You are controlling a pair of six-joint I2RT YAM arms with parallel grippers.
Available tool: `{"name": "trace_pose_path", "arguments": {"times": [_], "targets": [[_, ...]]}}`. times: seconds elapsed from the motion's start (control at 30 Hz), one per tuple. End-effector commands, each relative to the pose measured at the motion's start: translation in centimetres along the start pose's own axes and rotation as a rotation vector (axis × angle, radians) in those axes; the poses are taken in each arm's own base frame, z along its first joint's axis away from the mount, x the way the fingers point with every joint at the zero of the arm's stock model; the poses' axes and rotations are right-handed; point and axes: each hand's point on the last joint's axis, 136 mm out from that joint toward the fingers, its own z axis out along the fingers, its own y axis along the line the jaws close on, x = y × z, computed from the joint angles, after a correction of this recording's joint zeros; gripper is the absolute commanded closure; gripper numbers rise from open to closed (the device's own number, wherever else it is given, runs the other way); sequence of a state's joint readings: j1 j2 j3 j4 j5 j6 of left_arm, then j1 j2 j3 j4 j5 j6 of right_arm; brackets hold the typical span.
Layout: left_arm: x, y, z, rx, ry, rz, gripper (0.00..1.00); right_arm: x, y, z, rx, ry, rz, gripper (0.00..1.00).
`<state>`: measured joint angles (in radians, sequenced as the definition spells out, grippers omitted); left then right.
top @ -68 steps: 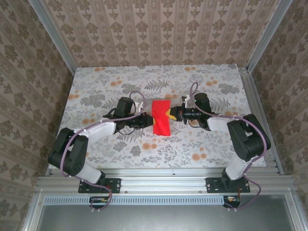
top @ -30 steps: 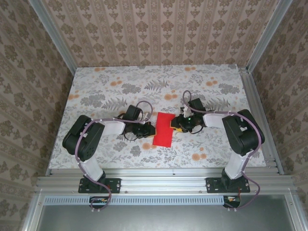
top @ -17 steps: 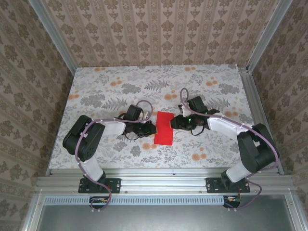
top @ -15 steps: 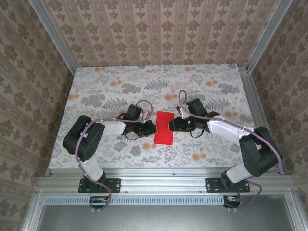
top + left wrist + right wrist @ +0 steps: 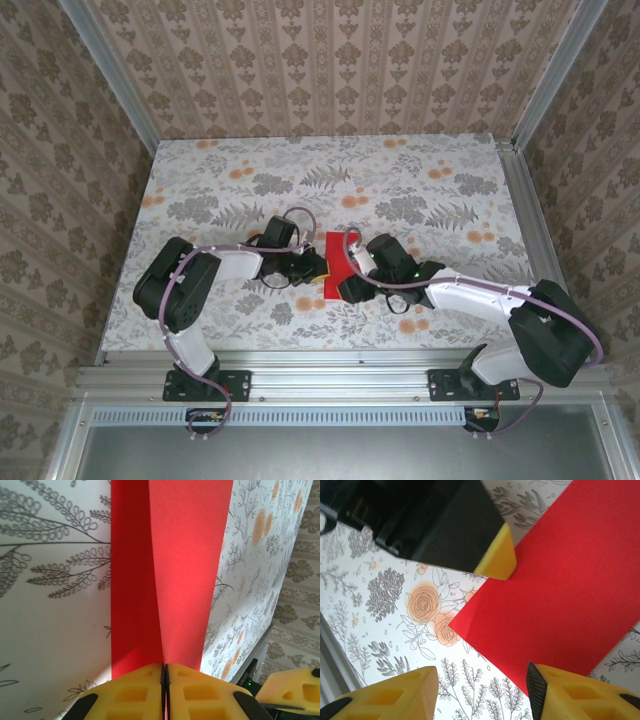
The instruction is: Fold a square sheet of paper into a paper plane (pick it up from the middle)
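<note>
The square sheet of paper (image 5: 335,252) lies folded into a red strip on the flowered table, between the two arms. My left gripper (image 5: 319,268) is shut on its left edge; in the left wrist view the yellow fingertips (image 5: 135,687) press together on a raised crease of the red sheet (image 5: 175,565). My right gripper (image 5: 344,289) hovers open over the strip's near end. In the right wrist view its fingers (image 5: 572,692) stand wide apart, straddling the near corner of the paper (image 5: 560,590) without touching it.
The left gripper's black body and yellow tip (image 5: 495,555) sit close above the right gripper's jaws. A finger of the right gripper (image 5: 292,690) shows beside the left one. The aluminium rail (image 5: 330,375) bounds the near table edge.
My right gripper let go of the paper's right edge, swung round to its near end and opened wider. The left gripper kept its pinch and came down.
</note>
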<state>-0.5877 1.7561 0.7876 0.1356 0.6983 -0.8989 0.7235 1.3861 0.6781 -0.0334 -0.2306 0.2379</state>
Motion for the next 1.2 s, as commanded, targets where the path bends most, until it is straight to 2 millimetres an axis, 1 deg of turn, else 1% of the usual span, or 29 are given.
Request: {"name": "trace_pose_path", "arguments": {"times": [0.0, 0.03, 0.1, 0.3, 0.4, 0.53, 0.67, 0.77, 0.87, 0.97, 1.07, 1.17], "targets": [[-0.2, -0.8, -0.1, 0.032, 0.024, -0.034, 0.89, -0.6, -0.5, 0.2, 0.094, -0.054, -0.131, 0.46], [-0.2, -0.8, -0.2, 0.032, 0.026, -0.036, 0.89, -0.8, -0.1, 0.2, 0.096, -0.058, -0.152, 0.46], [-0.2, -0.8, -0.2, 0.03, 0.026, -0.038, 0.89, -0.1, 0.1, 1.3, 0.108, -0.027, -0.188, 0.45], [-0.2, -0.5, -0.4, 0.028, 0.028, -0.049, 0.88, 0.7, 1.4, 2.7, 0.113, 0.014, -0.282, 0.44], [-0.1, -0.6, -0.6, 0.03, 0.031, -0.051, 0.88, 1.2, 1.5, 3.6, 0.141, 0.04, -0.322, 0.43], [-0.1, -0.5, -0.6, 0.033, 0.034, -0.057, 0.88, 0.8, 2.0, 4.4, 0.165, 0.034, -0.36, 0.43], [-0.2, -0.6, -0.7, 0.038, 0.034, -0.057, 0.88, 0.5, 1.4, 5.2, 0.229, 0.037, -0.377, 0.43], [-0.1, -0.5, -0.8, 0.04, 0.036, -0.059, 0.88, 0.1, 1.4, 5.6, 0.244, 0.028, -0.386, 0.44], [0.0, -0.3, -0.8, 0.041, 0.039, -0.062, 0.88, -0.1, 1.4, 5.8, 0.252, 0.022, -0.385, 0.5], [-0.1, 0.0, -0.9, 0.04, 0.034, -0.066, 0.87, -0.3, 1.6, 5.6, 0.244, 0.006, -0.386, 0.6], [-0.1, 0.0, -0.9, 0.046, 0.036, -0.067, 0.87, -0.4, 1.7, 5.6, 0.243, -0.001, -0.383, 0.72], [-0.1, 0.1, -0.9, 0.046, 0.038, -0.068, 0.86, -0.6, 1.7, 5.5, 0.24, -0.007, -0.378, 0.82]]}}
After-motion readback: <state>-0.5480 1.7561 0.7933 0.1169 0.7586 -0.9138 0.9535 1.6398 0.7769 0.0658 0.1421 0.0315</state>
